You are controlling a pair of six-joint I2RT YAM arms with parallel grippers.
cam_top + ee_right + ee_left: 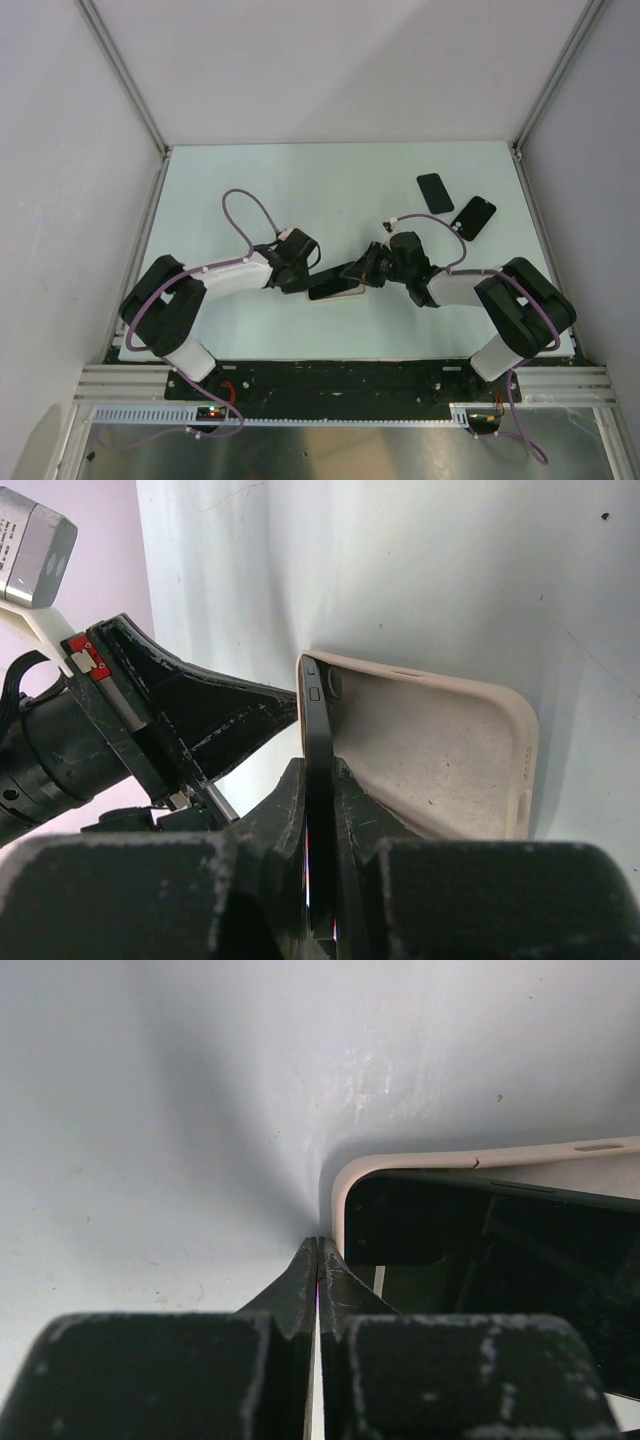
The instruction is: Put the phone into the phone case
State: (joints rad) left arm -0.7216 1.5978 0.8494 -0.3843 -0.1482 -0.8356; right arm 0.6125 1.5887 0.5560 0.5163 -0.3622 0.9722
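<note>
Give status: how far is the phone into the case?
Done: one edge of the phone is tucked inside the case rim.
In hand: the right gripper is shut on the phone, holding it tilted up on edge. The left gripper, shut, sits at the case corner, apparently bracing it.
Left: lay the phone flat and press it in. Most of the case lining is bare.

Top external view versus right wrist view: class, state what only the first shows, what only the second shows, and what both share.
Only top external: two dark phone-shaped items at the table's far right. Only right wrist: the phone's thin edge with side buttons, clamped in the right gripper, and the case's beige inside. Both: phone, case, the left gripper beside the case.
</note>
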